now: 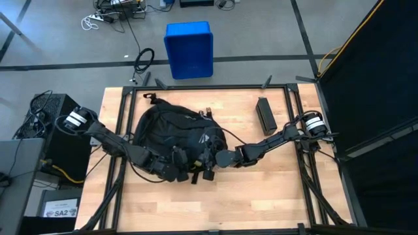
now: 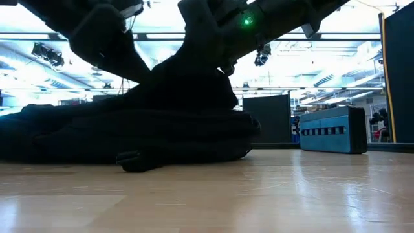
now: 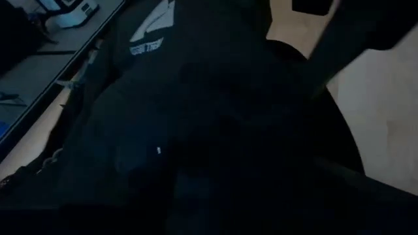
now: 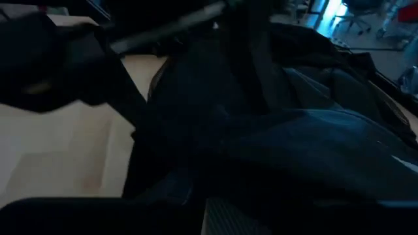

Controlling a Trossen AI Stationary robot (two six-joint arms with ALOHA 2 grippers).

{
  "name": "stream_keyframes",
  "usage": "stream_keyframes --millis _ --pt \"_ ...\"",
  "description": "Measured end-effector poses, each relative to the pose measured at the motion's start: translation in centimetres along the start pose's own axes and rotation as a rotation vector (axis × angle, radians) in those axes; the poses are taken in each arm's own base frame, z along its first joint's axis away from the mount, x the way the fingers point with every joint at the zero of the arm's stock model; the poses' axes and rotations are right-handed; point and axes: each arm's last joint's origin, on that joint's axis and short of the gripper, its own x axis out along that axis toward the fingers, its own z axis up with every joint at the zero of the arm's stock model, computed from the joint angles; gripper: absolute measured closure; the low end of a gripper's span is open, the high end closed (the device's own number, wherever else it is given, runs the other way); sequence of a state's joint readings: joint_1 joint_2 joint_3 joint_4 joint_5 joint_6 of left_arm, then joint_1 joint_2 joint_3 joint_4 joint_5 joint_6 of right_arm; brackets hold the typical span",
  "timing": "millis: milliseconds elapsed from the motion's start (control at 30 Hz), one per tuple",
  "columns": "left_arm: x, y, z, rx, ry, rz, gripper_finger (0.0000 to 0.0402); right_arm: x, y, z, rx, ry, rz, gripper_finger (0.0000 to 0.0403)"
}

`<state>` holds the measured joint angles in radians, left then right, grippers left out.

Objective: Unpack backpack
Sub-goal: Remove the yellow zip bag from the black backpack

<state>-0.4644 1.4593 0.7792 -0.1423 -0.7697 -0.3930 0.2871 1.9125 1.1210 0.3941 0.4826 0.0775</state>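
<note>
The black backpack [image 1: 173, 130] lies on the wooden table, left of centre, its pale triangular logo [image 3: 159, 23] showing. My right gripper [image 1: 208, 162] reaches in from the table's right to the backpack's near right part and is shut on its fabric. My left gripper [image 1: 175, 171] comes in from the left at the backpack's near edge. Its wrist view is filled with dark backpack fabric [image 3: 196, 130]. In the low view the backpack [image 2: 129, 139] rests flat on the table and rises to a peak under the right arm. My right gripper holds black fabric on the backpack's near right part, coming in slanting down from the table's right. The gripper and the dark cloth hide the place of contact. The fabric rises in a peak [image 2: 194, 84] to the gripper, while the rest of the backpack lies on the table.
A dark oblong box [image 1: 266, 115] lies on the table's far right part. A blue plastic bin [image 1: 189, 49] stands on the floor beyond the far edge. The near half of the table [image 1: 248, 202] is bare wood. Black frame rails run along the table's sides.
</note>
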Motion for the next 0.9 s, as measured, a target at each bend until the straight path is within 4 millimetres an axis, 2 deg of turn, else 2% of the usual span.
stream_keyframes --millis 200,333,400,467,600,667,767,900 --pt "2.4 -0.3 -0.3 0.012 0.005 0.016 0.0074 0.1 0.1 -0.3 -0.017 0.015 0.011 0.0299" --pt "3.6 0.1 -0.3 0.011 0.011 0.033 0.0083 0.1 0.1 -0.4 -0.039 0.023 0.016 0.03" --pt "3.7 0.2 -0.3 0.036 0.017 0.038 0.0114 0.0 0.1 -0.5 -0.05 0.03 0.016 0.03" --pt "3.6 0.4 -0.2 0.074 0.02 0.049 0.0164 0.0 0.1 -0.6 -0.055 0.042 0.011 0.03" --pt "3.3 0.8 -0.2 0.119 0.025 0.094 0.0302 -0.3 0.0 -0.8 -0.091 0.098 -0.043 0.0301" --pt "3.3 1.0 -0.1 0.139 0.033 0.12 0.037 -0.5 0.0 -1.6 -0.149 0.166 -0.074 0.03" --pt "2.7 1.1 0.3 0.182 0.067 0.15 0.0385 -0.8 -0.1 -2.6 -0.239 0.258 -0.114 0.0296" --pt "1.0 1.0 1.0 0.185 0.089 0.168 0.0395 -1.6 0.1 -3.7 -0.384 0.356 -0.164 0.0288"
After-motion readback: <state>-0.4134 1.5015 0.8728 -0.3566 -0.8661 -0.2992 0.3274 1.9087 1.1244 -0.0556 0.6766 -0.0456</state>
